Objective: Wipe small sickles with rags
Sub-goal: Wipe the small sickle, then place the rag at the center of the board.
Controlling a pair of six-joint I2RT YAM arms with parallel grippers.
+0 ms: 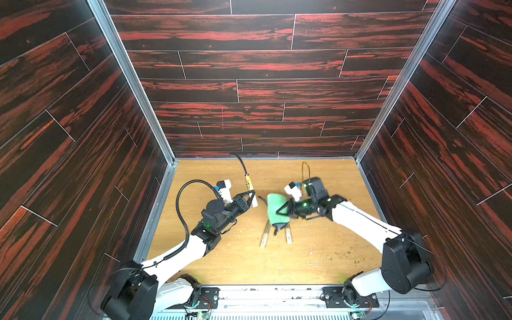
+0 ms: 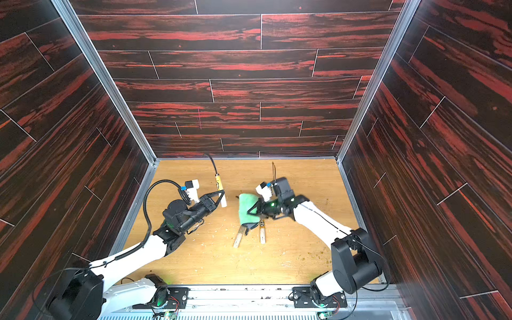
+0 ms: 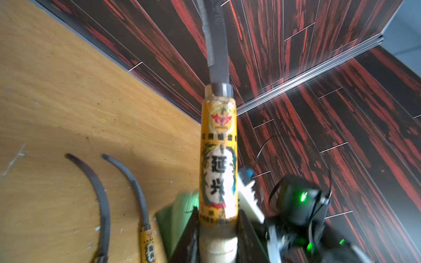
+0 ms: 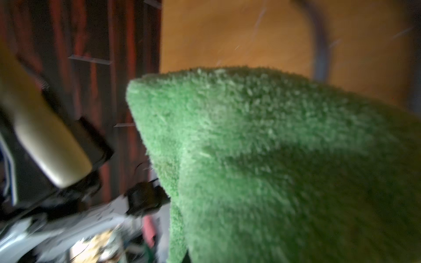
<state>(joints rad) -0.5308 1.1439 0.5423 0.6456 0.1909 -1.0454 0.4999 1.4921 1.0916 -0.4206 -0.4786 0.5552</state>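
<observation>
We clamp a labelled sickle in our left end effector and the rag in our right end effector. The left wrist view bares two blades on the table, mostly rag-covered from above.

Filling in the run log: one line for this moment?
left gripper: shut on sickle handle | right gripper: shut on green rag | two sickles lying on table

The raised sickle is up off the table, with its pale handle end pinched in the left gripper. It has a yellow label, and its dark curved blade points at the back wall. The fluffy green rag hangs from the right gripper, near it. Under the rag, a plain sickle and a banded sickle lie flat side by side.
</observation>
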